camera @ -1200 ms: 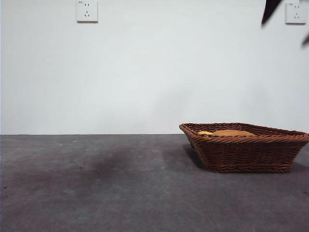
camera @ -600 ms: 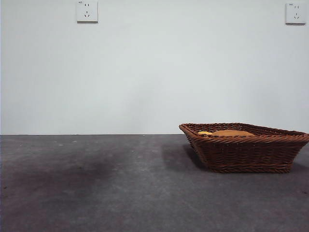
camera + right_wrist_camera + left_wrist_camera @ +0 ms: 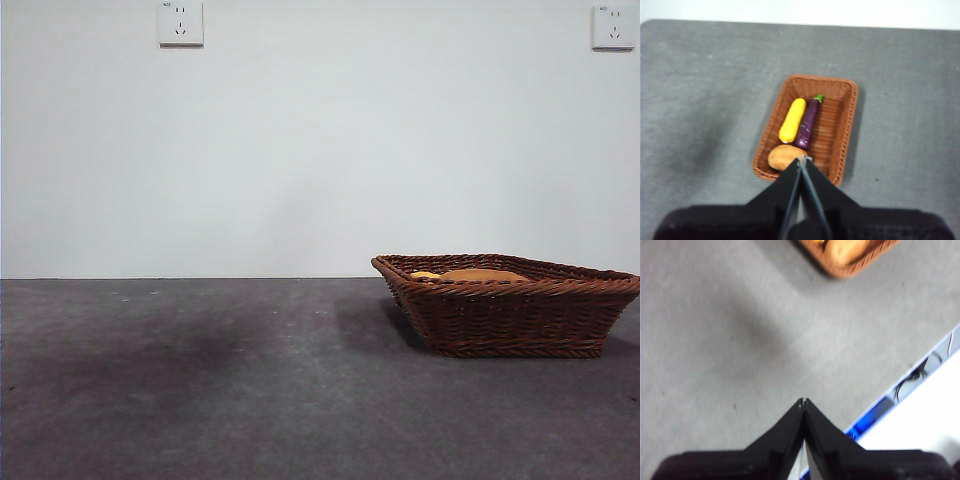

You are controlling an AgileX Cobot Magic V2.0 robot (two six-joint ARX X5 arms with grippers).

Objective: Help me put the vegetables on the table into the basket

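The brown wicker basket (image 3: 510,305) stands on the grey table (image 3: 200,380) at the right. From high above, the right wrist view shows the basket (image 3: 840,120) holding the yellow corn cob (image 3: 792,120), the purple eggplant (image 3: 808,124) and the tan potato (image 3: 786,156) side by side. My right gripper (image 3: 802,159) hangs well above the basket's near rim, shut and empty. My left gripper (image 3: 803,401) is shut over bare table, far from the basket corner (image 3: 847,260). Over the rim in the front view, only the potato top (image 3: 480,274) and a bit of the corn (image 3: 424,274) show.
Two wall sockets (image 3: 180,22) (image 3: 612,26) sit on the white wall behind the table. The table's edge with cables and a blue frame (image 3: 890,400) runs beside my left gripper.
A dark arm tip at the front view's top right corner one second ago has gone out of view. The basket and its contents have stayed still.
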